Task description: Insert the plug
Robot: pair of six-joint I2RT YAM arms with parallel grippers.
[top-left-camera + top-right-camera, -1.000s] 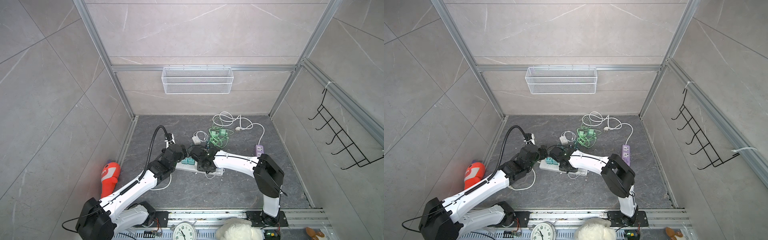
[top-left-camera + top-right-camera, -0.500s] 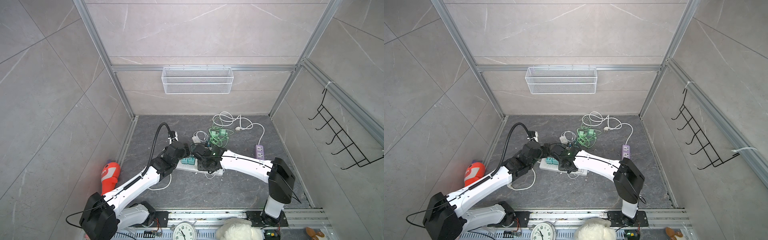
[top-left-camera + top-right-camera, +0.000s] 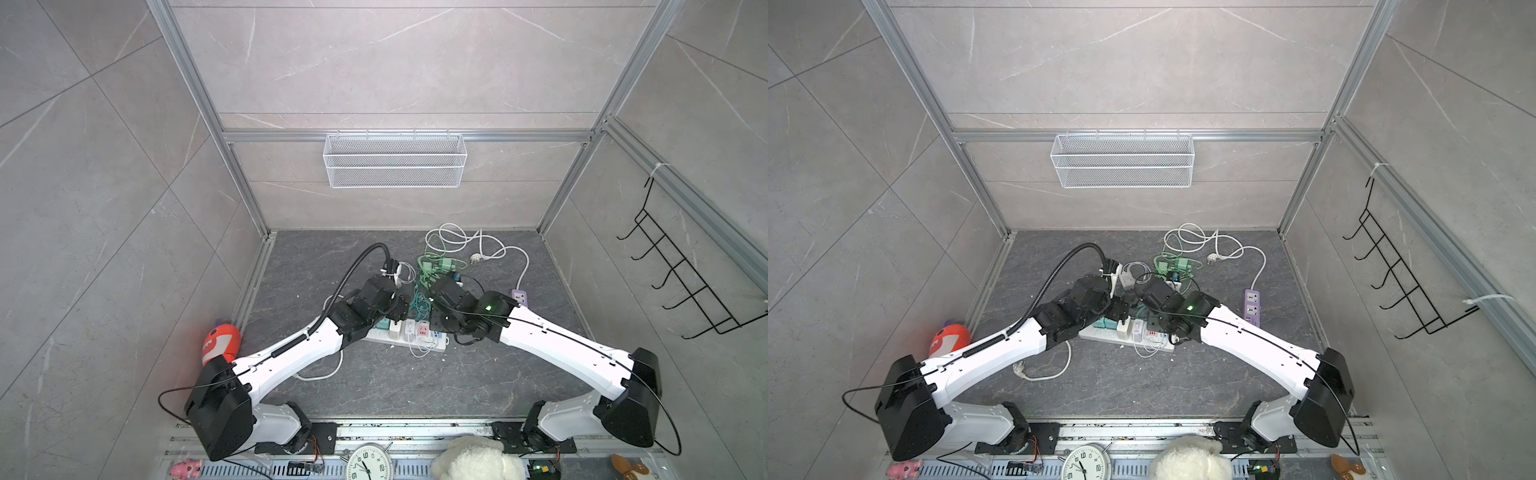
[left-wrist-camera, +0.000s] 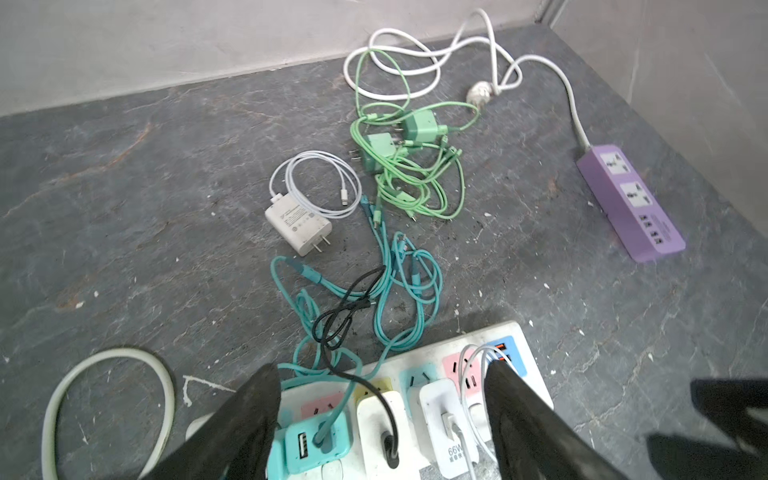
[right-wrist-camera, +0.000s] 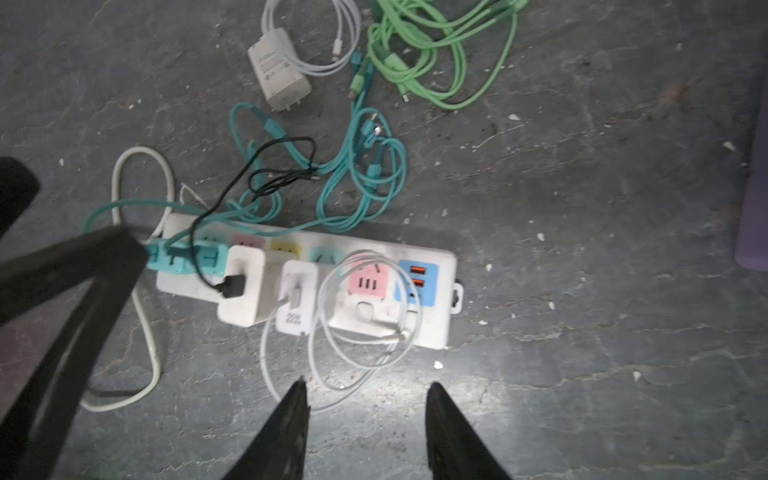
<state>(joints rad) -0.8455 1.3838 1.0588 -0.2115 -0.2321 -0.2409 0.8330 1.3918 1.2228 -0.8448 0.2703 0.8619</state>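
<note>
- Some plugs [image 5: 296, 299] already sit in the power strip [image 5: 436, 326].
- The white plug [image 3: 1127, 279] lies loose at 12 o'clock from it, not grabbed yet.
- Left claw [image 4: 380, 372] and right claw [image 5: 366, 385]: open, empty.

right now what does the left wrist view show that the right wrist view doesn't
Left wrist only: the purple plastic power strip with its sockets facing up, and the round white plug on its thick cable. Right wrist only: the long white power strip with coloured sockets seen end to end. Both: the loose white charger, the teal cables and the thin black cable.
</note>
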